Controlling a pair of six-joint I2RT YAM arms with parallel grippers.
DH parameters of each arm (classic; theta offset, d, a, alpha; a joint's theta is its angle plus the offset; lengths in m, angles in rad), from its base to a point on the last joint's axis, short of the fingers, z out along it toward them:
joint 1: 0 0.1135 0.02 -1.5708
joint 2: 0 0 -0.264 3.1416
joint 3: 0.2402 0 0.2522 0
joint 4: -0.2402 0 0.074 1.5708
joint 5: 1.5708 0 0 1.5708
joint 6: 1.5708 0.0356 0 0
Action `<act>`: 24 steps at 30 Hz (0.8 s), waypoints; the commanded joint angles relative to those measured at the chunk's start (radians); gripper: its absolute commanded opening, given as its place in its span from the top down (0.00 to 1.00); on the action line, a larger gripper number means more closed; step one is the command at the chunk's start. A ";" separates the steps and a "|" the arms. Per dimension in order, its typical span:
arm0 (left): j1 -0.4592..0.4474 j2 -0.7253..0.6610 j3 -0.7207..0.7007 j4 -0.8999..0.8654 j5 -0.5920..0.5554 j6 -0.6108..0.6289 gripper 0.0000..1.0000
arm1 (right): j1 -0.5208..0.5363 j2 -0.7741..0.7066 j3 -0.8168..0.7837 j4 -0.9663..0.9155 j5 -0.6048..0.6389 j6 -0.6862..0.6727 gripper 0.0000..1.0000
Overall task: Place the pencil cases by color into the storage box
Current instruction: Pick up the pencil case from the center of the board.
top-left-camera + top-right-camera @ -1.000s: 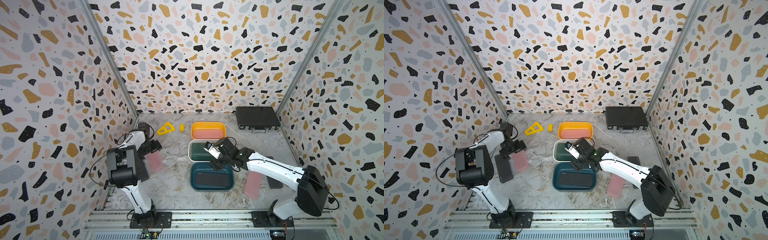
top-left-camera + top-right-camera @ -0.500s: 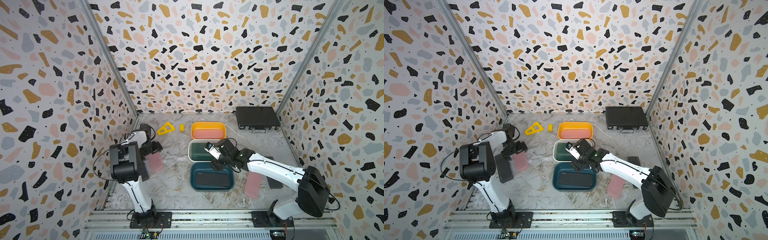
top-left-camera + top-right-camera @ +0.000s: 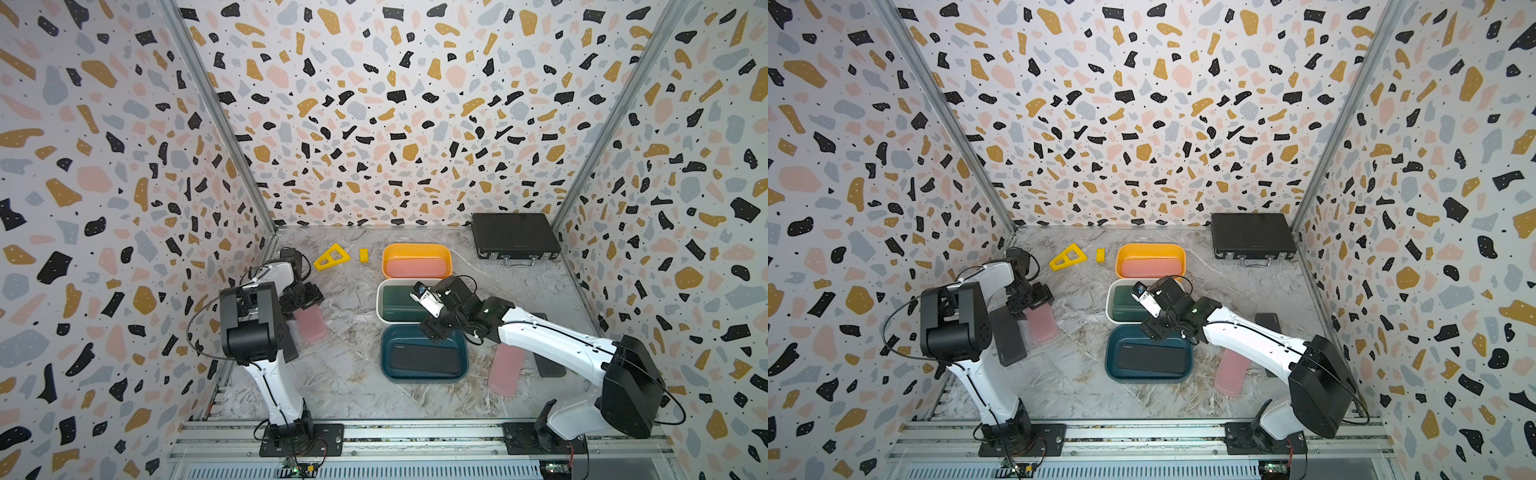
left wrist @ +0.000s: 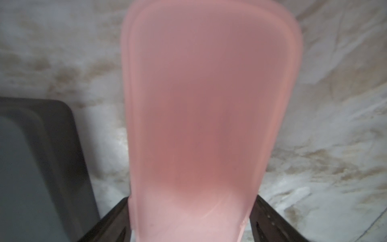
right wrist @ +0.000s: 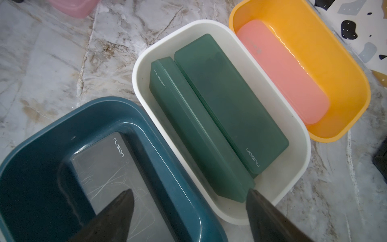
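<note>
The left tool (image 3: 304, 301) is clenching on the pink pencil case (image 3: 312, 326), which is lying flat on the desk (image 3: 353, 374), its jaws having narrowed from wide open; a lift toward the orange bin (image 3: 448, 254) is likely coming. The right tool (image 5: 189, 191) is hanging released over the blue bin (image 5: 52, 125).

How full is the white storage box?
Partly full: two dark green pencil cases lie inside the white storage box, with bare floor showing beside them.

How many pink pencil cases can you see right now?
3. First pink case in the orange bin; second pink case in the left tool; third pink case on the table beneath the right arm. Others may be hidden underneath.
</note>
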 commanded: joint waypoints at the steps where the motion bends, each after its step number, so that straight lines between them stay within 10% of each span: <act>1: 0.003 0.015 -0.014 -0.003 0.012 0.007 0.20 | 0.004 -0.043 0.006 -0.012 0.000 0.020 0.11; 24: -0.028 -0.200 -0.033 0.065 0.094 0.099 0.26 | 0.004 -0.159 -0.035 -0.041 0.020 0.082 0.11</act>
